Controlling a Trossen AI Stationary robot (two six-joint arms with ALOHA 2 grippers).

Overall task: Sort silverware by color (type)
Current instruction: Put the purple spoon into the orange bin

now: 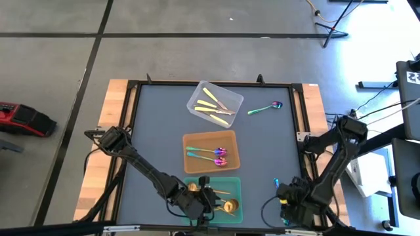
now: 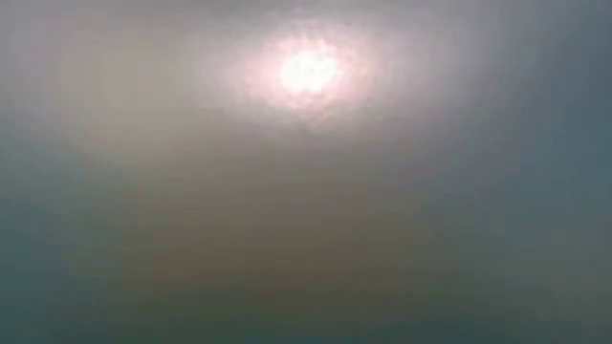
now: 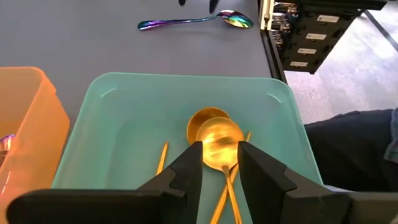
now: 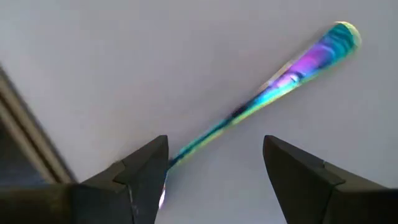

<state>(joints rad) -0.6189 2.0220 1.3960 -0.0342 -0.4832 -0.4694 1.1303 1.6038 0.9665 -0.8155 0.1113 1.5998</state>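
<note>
In the high view, pale yellow knives (image 1: 213,105) lie in the clear bin (image 1: 197,105). Rainbow spoons (image 1: 209,156) lie in the orange bin (image 1: 190,139). Copper-gold spoons (image 3: 217,138) rest in the green bin (image 3: 124,106). My left gripper (image 3: 221,152) hangs open just above them, their handles running under the gap. One rainbow spoon (image 1: 266,108) lies on the mat to the right of the clear bin. Another rainbow spoon (image 4: 280,81) lies flat near the table's right near corner. My right gripper (image 4: 214,146) is open above it, one finger hiding its end. My left gripper touches nothing that I can see. My right gripper comes from above; one fingertip (image 4: 158,155) stands right at the rainbow spoon's shaft (image 4: 186,146), and I cannot tell whether it touches. The spoon lies flat on the mat.
The three bins stand in a row down the table's middle, clear farthest, green (image 1: 235,187) nearest. Raised rails and wooden strips (image 1: 111,131) border the mat. The low view shows only glare. Bare mat lies left of the bins.
</note>
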